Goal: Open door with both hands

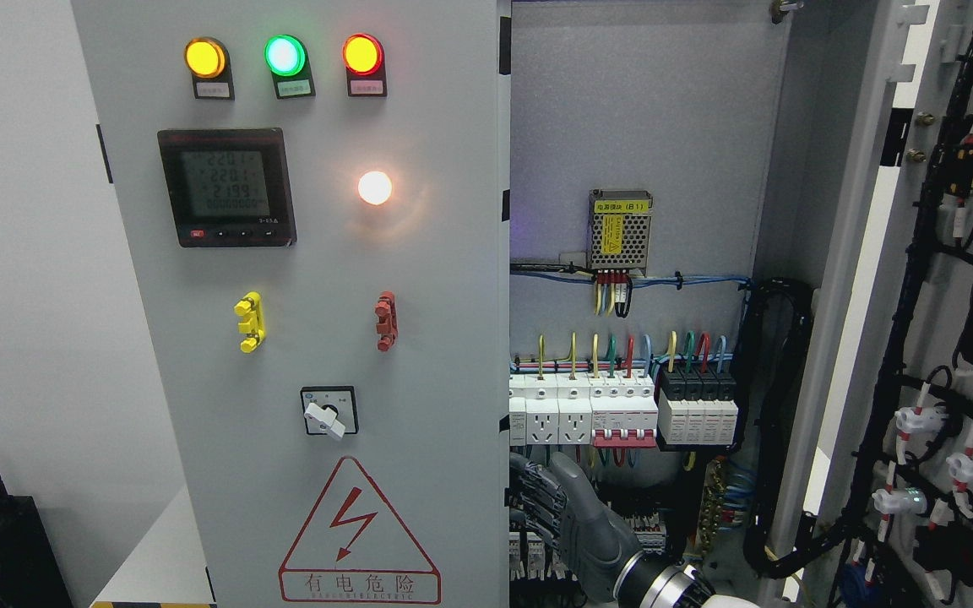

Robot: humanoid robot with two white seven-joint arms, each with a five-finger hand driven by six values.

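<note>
The right door (943,338) stands open; the right hand (550,507), fingers seemingly curled on the left door's (326,253) edge, must pull next.

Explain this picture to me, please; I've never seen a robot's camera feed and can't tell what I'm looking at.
This is one view, from a camera on a humanoid robot's head, facing an electrical cabinet. The left door is closed and carries indicator lamps, a meter and a rotary switch. The right door is swung open, showing breakers and wiring inside. The grey thing at the bottom is the robot's right hand, its fingers at the left door's free edge. Whether they grip it is unclear. The left hand is out of view.
</note>
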